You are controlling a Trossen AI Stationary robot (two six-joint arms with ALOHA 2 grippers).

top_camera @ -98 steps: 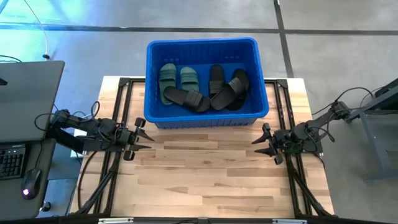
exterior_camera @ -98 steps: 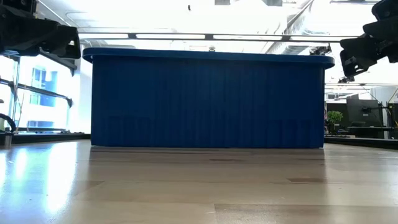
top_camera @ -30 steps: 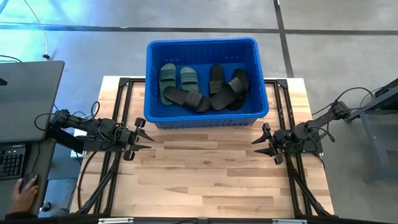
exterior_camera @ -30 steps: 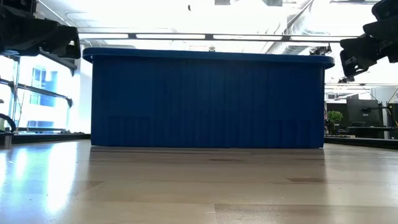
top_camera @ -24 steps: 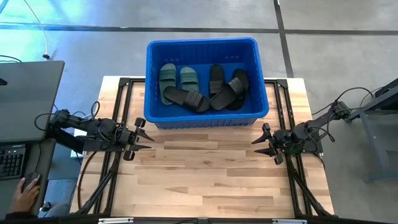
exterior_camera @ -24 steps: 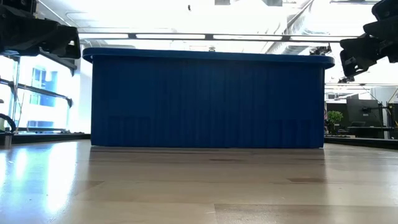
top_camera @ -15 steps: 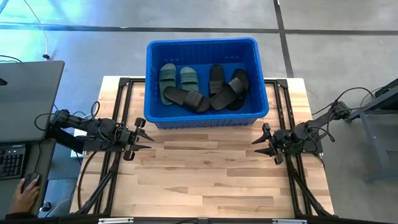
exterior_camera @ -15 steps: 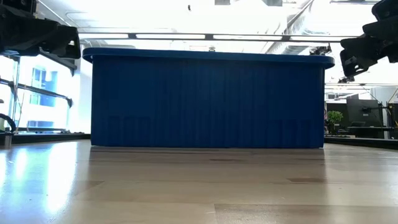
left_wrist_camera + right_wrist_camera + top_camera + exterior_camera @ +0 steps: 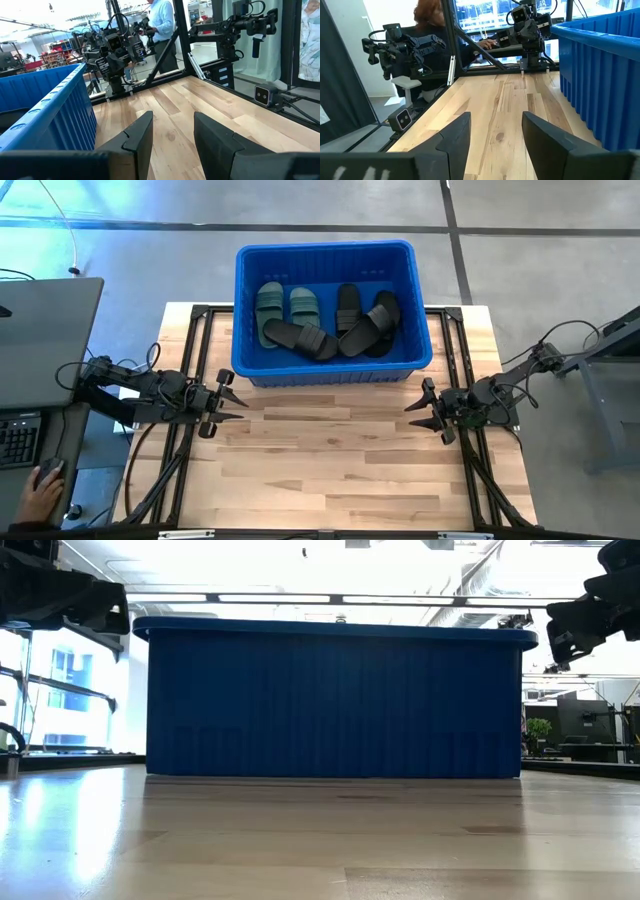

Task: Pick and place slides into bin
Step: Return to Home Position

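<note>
The blue bin [image 9: 330,310] stands at the table's far middle; it also shows in the low view [image 9: 335,700]. Inside it lie two green slides [image 9: 285,305] side by side at the left and several black slides [image 9: 350,325], some overlapping one another. My left gripper [image 9: 232,398] is open and empty near the table's left edge, just in front of the bin's left corner. My right gripper [image 9: 418,408] is open and empty near the right edge, facing the left one. Both sets of fingers show apart in the wrist views [image 9: 172,135] [image 9: 496,132].
The wooden table top [image 9: 330,460] lies bare in front of the bin. Black frame rails [image 9: 190,330] run along both table sides. A person's hand rests on a mouse [image 9: 45,475] at a desk to the left. People show beyond the table in the wrist views [image 9: 162,20].
</note>
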